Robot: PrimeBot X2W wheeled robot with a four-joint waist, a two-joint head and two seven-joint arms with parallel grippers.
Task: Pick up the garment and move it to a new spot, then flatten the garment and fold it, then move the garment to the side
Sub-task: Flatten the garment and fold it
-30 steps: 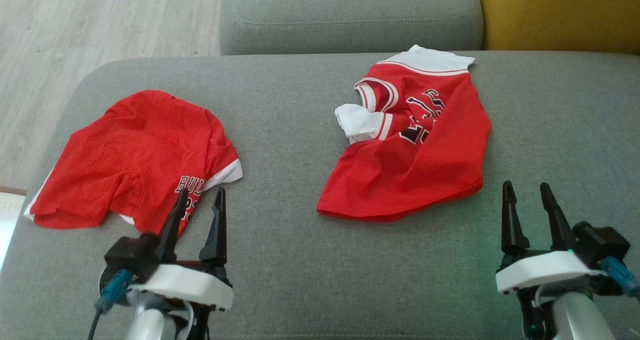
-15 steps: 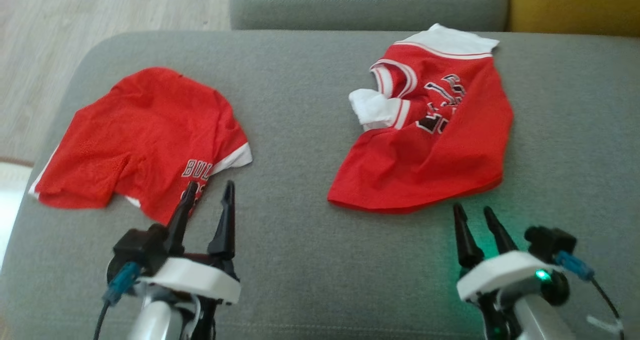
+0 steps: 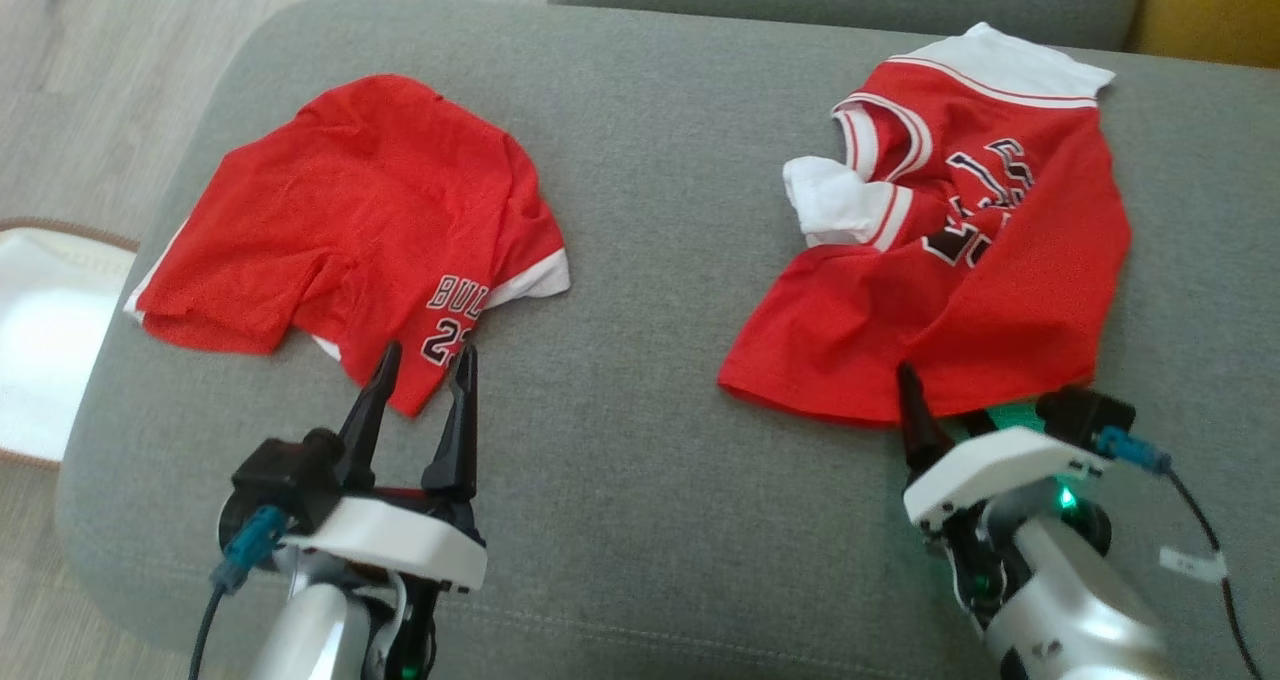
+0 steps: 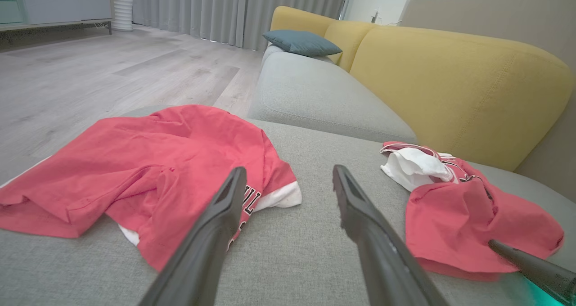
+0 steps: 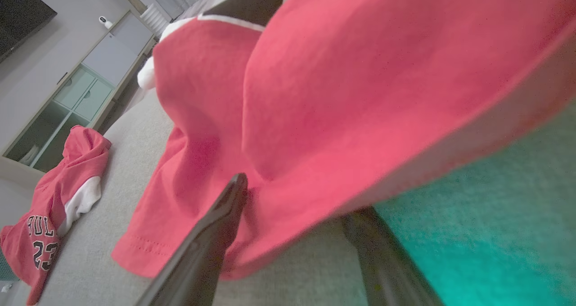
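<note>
Two red garments lie on the grey cushion (image 3: 640,480). The jersey (image 3: 960,290), with white trim and black lettering, is crumpled at the right. The shorts (image 3: 350,200), printed with a name and number, lie at the left. My right gripper (image 3: 945,400) is open at the jersey's near hem. In the right wrist view one finger (image 5: 225,207) lies over the red cloth (image 5: 337,94) and the other (image 5: 373,247) reaches under the hem. My left gripper (image 3: 428,350) hangs open over the near corner of the shorts (image 4: 135,162), with nothing between its fingers.
A second grey cushion (image 4: 310,94) and a yellow backrest (image 4: 450,85) with a teal pillow (image 4: 301,42) stand behind. Wooden floor (image 3: 100,60) and a white mat (image 3: 40,340) lie off the cushion's left edge. Bare cushion separates the two garments.
The head camera has shifted. My right gripper has moved forward from bare cushion to the jersey's near hem, its fingers now straddling the edge. The left gripper has stayed by the shorts.
</note>
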